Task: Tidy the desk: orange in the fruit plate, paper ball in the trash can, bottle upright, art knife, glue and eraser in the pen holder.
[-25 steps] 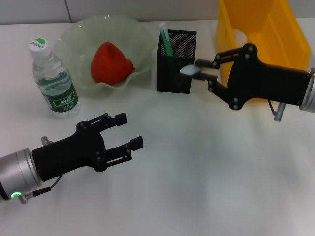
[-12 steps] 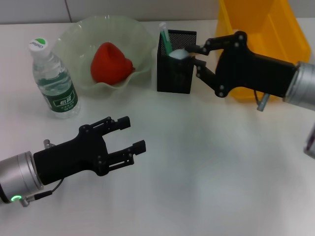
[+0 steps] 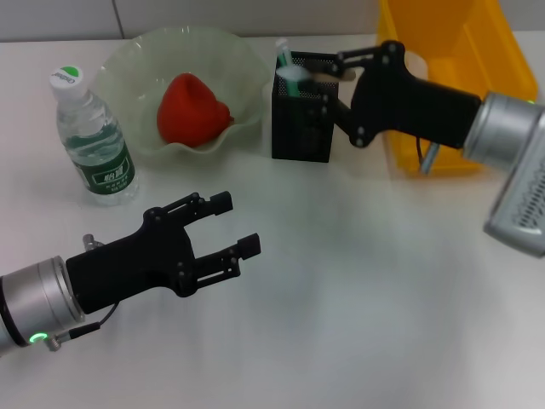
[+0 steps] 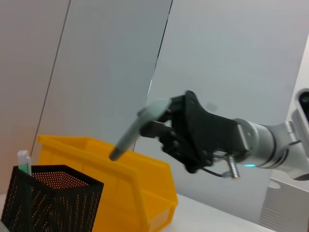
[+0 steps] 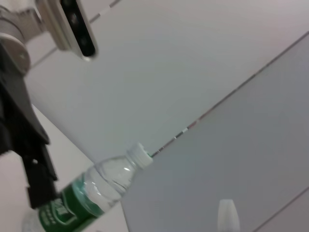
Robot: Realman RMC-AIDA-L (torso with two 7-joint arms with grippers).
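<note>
Right claw (image 3: 317, 75), over your pen holder (image 3: 304, 111), grips a grey knife-like tool (image 4: 137, 126) for dropping; left claw (image 3: 228, 226) hovers spread, empty.

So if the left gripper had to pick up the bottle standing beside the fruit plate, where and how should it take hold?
Probably around the labelled body of the bottle, coming in level from the front, where the open left gripper hovers. The bottle stands upright and its round sides suit opposed fingers. The fruit plate sits close behind and to the right, so the near side looks freest.
</note>
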